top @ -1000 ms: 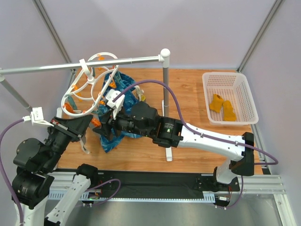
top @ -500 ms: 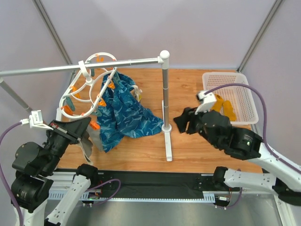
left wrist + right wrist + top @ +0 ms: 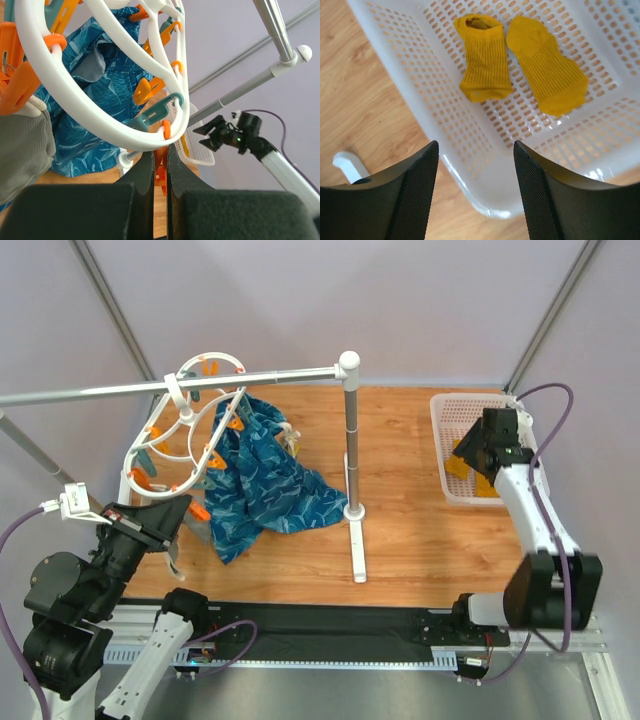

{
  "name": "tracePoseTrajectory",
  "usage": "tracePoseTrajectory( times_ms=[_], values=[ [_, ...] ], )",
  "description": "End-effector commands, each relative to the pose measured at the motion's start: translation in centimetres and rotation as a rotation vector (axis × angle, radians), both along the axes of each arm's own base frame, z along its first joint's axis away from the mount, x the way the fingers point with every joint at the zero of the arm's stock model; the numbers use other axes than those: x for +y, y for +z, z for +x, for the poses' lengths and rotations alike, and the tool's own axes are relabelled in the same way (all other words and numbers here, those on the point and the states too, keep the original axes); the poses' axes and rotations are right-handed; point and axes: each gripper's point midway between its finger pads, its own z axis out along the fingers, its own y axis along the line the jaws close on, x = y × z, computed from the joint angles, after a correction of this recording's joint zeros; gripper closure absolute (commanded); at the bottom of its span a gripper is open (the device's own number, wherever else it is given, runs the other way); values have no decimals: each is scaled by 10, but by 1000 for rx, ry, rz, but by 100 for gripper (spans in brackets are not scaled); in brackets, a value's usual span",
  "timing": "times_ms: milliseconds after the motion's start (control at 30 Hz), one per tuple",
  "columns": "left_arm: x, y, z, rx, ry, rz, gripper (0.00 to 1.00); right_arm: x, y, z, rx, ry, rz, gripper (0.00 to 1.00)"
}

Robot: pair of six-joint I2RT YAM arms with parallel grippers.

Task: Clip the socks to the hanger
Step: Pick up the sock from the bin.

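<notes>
Zero socks (image 3: 482, 60) clipped | hanger (image 3: 75, 102) on rail (image 3: 250, 373), upper left of top view, sock-free | basket (image 3: 485, 200), upper right, holds both socks side by side | right gripper (image 3: 475, 145) spread, empty, over basket | left gripper (image 3: 160, 150) pressed together at hanger's lower rim | unclear: whether orange clip (image 3: 161, 172) in its slit is pinched; arm partly covers socks in top view

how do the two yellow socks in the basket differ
In the right wrist view, the left-hand sock lies nearly straight with its cuff gaping open, while the right-hand sock lies slanted and flat, no opening showing. The left-hand sock looks shorter and narrower than the right-hand sock. Both are mustard yellow, ribbed, and lie side by side in the white basket.
</notes>
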Motion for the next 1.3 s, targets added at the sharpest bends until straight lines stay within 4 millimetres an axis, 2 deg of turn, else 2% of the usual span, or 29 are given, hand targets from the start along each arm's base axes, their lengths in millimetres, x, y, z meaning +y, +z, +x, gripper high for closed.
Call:
tracePoseTrajectory(
  times_ms=[0, 100, 133, 200, 333, 600, 800, 1067, 1167, 1200, 1267],
  values=[
    [-3, -13, -4, 37, -24, 23, 100, 3, -6, 73, -72, 81, 109, 36],
    [-4, -15, -2, 42, -25, 17, 100, -10, -13, 105, -71, 58, 115, 38],
    [-4, -16, -2, 40, -25, 15, 100, -15, -31, 114, -45, 46, 115, 39],
    [-4, -15, -3, 30, -27, 10, 100, -30, -48, 132, -37, 16, 146, 43],
    [-1, -14, -5, 24, -16, 18, 100, -37, -74, 142, 3, -17, 195, 49],
    [0, -19, -4, 48, -8, 38, 100, -51, -101, 124, 75, -91, 150, 51],
    [-6, -24, 0, 62, -32, 19, 100, -62, -129, 124, 139, -99, 142, 50],
    [-8, -23, 3, 66, -36, 22, 100, -69, -139, 131, 158, -103, 144, 51],
    [-8, -24, 3, 68, -36, 21, 100, -68, -143, 133, 170, -97, 147, 58],
    [-7, -24, 3, 68, -33, 21, 100, -68, -142, 134, 171, -95, 148, 69],
    [-7, -24, 3, 68, -32, 23, 100, -69, -139, 135, 168, -89, 144, 81]
  ],
)
